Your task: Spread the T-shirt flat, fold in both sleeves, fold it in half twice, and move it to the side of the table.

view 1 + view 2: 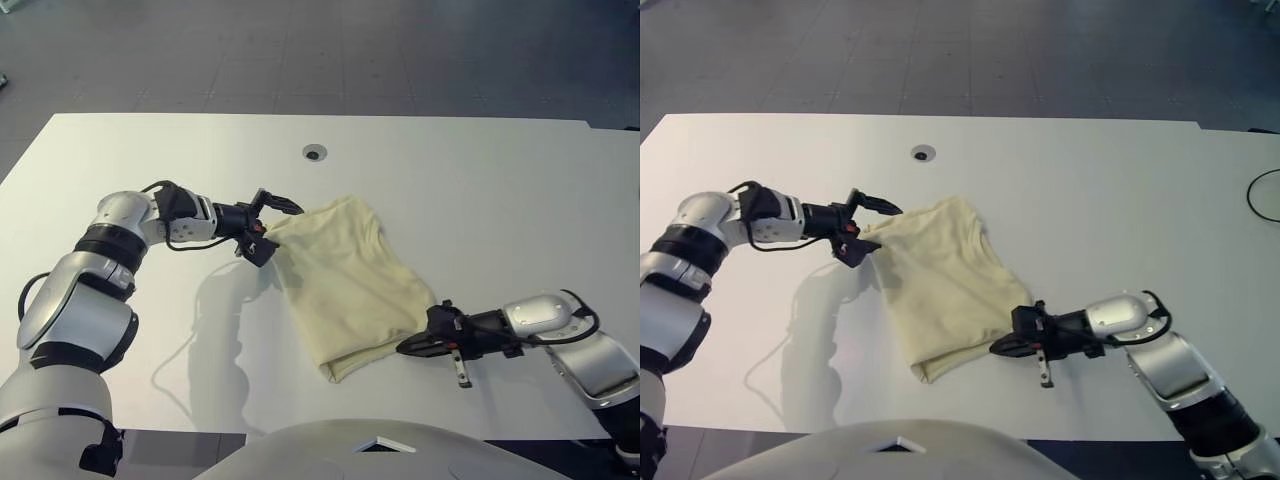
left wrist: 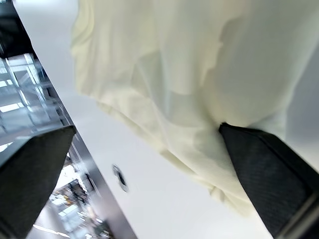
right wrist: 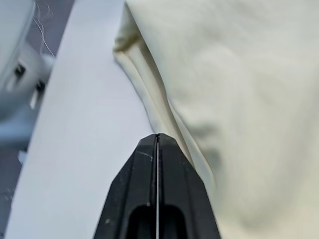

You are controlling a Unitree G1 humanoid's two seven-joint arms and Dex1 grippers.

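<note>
A pale yellow T-shirt (image 1: 345,280) lies partly folded and bunched on the white table (image 1: 480,190), running slantwise from the middle toward the near edge. My left gripper (image 1: 280,232) is at the shirt's far-left corner, open, its two fingers (image 2: 40,169) wide apart with the fabric (image 2: 164,84) between them. My right gripper (image 1: 405,348) rests low at the shirt's near-right edge. The right wrist view has its fingers (image 3: 157,164) shut tight, tips on the bare table just beside the hem (image 3: 149,94), with no cloth seen between them.
A small round cable hole (image 1: 315,152) sits in the table beyond the shirt. Bare tabletop stretches left and right of the shirt. The near table edge runs a good way behind my right gripper. A black cable loop (image 1: 1258,195) lies at the far right.
</note>
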